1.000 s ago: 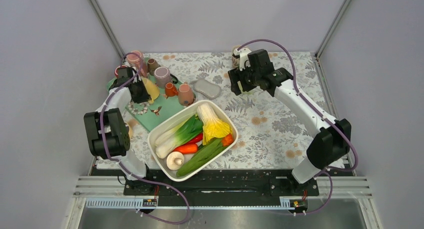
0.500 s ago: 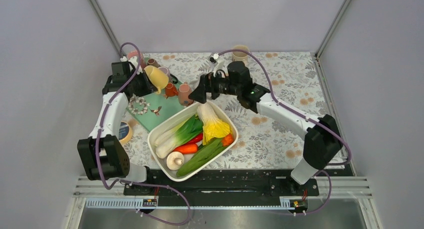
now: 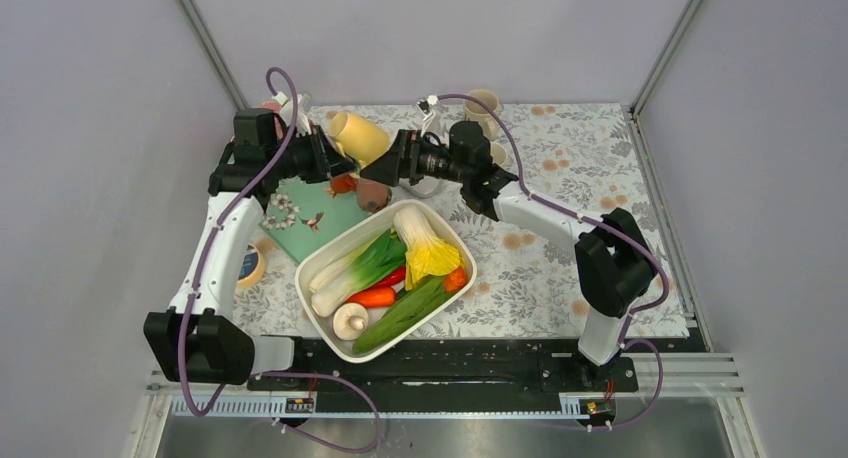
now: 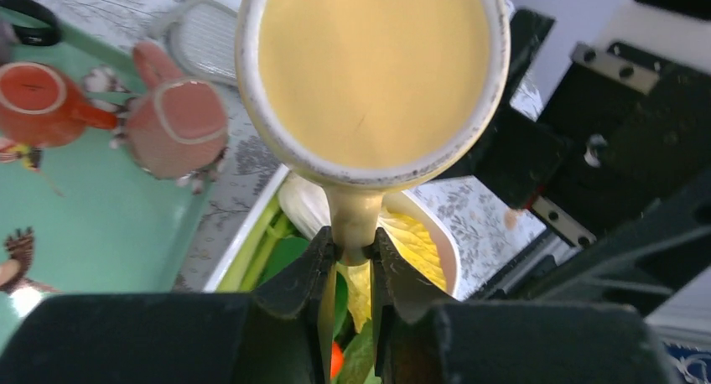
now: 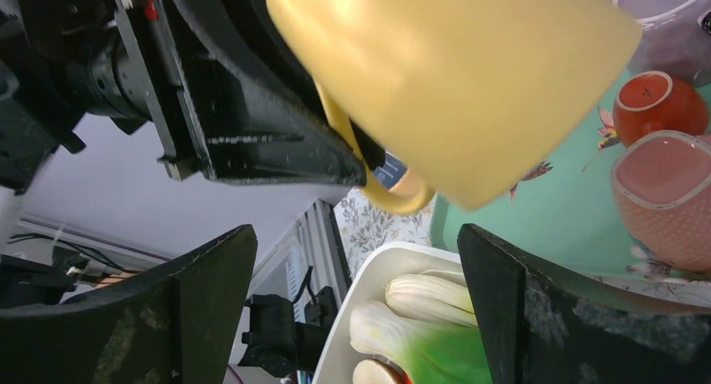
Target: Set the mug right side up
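The yellow mug [image 3: 360,136] hangs in the air above the back of the teal tray [image 3: 325,223], tipped on its side. My left gripper [image 3: 333,156] is shut on its handle; in the left wrist view the fingers [image 4: 312,271] pinch the handle [image 4: 353,225] below the mug's round end [image 4: 373,65]. My right gripper [image 3: 392,165] is open just right of the mug, pointing at it. In the right wrist view the mug [image 5: 461,74] sits above the wide-open, empty gripper [image 5: 356,241].
A white tub [image 3: 322,256] of vegetables lies below both grippers. A small orange mug [image 3: 343,185] and a pink mug [image 3: 373,194] stand on the tray. A beige cup [image 3: 481,102] is at the back, a tape roll [image 3: 250,265] at the left.
My left arm has lifted the yellow mug off the tray and carried it right. My right arm has swung left from the back of the table up to the mug.
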`<action>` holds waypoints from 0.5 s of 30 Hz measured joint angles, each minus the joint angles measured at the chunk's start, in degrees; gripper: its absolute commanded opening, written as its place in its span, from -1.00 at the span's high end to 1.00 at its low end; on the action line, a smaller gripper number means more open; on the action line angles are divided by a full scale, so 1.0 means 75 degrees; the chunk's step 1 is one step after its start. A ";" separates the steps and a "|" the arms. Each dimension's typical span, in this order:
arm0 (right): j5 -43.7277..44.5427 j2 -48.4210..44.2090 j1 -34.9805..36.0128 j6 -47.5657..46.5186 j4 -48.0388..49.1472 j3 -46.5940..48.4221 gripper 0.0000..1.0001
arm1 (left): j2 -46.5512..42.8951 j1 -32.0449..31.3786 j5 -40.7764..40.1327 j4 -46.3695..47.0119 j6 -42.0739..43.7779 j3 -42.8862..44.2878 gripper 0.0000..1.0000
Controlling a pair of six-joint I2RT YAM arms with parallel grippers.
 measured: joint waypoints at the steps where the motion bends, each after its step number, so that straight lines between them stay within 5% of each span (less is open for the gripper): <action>1: -0.0023 0.0003 -0.0041 0.0131 0.0131 -0.0003 -0.99 | -0.0032 -0.0055 0.0140 -0.0035 -0.0041 0.0000 1.00; 7: -0.0152 0.0000 -0.0527 0.0659 0.0979 -0.0099 -0.83 | -0.0064 -0.0321 0.0484 -0.0198 -0.0111 0.0000 1.00; 12: -0.0286 0.0032 -0.0851 0.1306 0.1699 -0.0227 0.11 | -0.0064 -0.0659 0.0638 -0.0090 -0.0227 0.0003 1.00; 15: -0.0612 0.0096 -0.0970 0.1947 0.2428 -0.0233 0.50 | -0.0017 -0.0755 0.0676 0.0169 -0.0323 0.0003 1.00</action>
